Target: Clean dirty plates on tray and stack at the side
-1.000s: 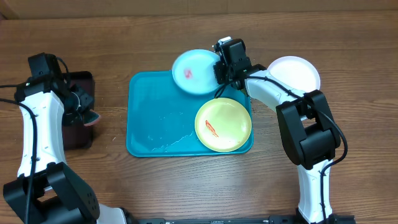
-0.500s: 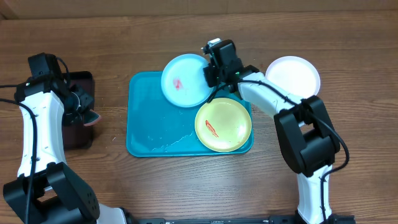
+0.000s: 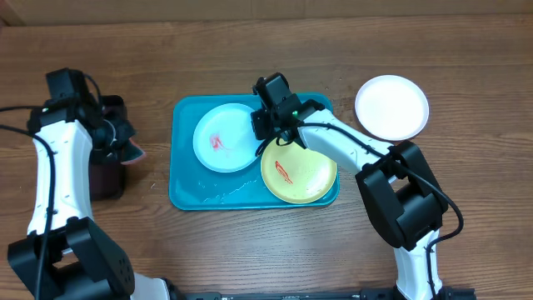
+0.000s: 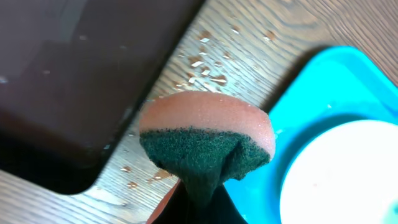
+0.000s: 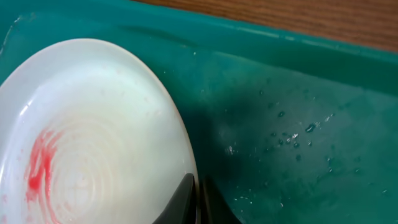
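The pale blue plate [image 3: 223, 138] is lying left of centre in the overhead view, flat on the turquoise tray [image 3: 187, 190], with a red smear [image 3: 218, 143] showing on its face. Its right rim is being pinched by the right end effector [image 3: 260, 133], fingers pressed together on the thin edge.

It's looking like light, stiff plastic. It's probably slippery too, since water droplets are being picked up on the tray floor in the right wrist view. So the rim is being judged the only sensible place to be gripped, as nothing's being offered by the flat face.

Just beside it, toward the lower right, the yellow-green plate [image 3: 298, 171] is lying on the tray as well, also red-smeared. The white plate [image 3: 391, 107] is sitting off the tray on the counter [image 3: 208, 242], upper right.

Far left, a pink-and-green sponge [image 4: 205, 134] is being squeezed in the left end effector [image 4: 194, 206], next to the dark tray [image 3: 100, 179] and well apart from the plates. It's soft, so it'd likely be getting squashed under any pressure.
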`<state>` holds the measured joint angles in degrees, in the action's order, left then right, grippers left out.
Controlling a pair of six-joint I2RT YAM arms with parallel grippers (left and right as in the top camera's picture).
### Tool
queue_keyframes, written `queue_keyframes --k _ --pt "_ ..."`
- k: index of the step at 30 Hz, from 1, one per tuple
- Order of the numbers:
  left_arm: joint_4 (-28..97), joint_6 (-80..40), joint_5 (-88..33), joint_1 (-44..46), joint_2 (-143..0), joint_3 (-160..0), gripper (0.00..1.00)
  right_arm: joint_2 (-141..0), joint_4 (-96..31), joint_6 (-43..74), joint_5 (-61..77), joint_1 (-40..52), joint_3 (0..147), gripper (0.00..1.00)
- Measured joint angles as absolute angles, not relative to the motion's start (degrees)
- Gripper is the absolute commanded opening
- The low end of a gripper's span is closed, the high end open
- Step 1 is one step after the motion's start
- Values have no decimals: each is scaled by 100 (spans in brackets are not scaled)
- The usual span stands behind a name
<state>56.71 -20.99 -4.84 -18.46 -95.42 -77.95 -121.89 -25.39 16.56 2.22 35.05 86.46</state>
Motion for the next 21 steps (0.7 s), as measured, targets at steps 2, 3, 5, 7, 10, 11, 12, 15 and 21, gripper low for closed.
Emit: queue_keyframes --k 2,3,5,7,10,11,12,15,21 --pt "5651 -2080 -537 -1732 -9542 -7795 4 -12189 -2401 1835 213 3503 8512 4" --pt "5634 -2080 -554 -1667 -9542 -7795 5 -12189 -2296 1933 222 3503 8431 4" --pt "5588 -2080 -585 -1520 -9542 -7795 4 -12189 -2119 2102 237 3503 8294 4" --pt "5568 -2080 -600 -1354 -9542 -7795 4 -12189 -2034 2261 259 3507 8193 4" --pt "5566 -2078 -609 -1061 -9542 -7795 4 -12189 -2016 2453 259 3540 8108 18" --pt "5559 -2078 -611 -965 -9542 -7795 4 -12189 -2012 2484 259 3548 8097 20" --pt "5537 -2080 -617 -869 -9542 -7795 4 -12189 -2003 2504 266 3564 8095 21" --pt "5402 -2086 -631 -593 -9542 -7795 4 -12189 -1938 2506 268 3573 8093 22" --pt "5164 -2259 -668 -99 -9623 -7795 4 -12189 -1872 2456 259 3577 8093 18"
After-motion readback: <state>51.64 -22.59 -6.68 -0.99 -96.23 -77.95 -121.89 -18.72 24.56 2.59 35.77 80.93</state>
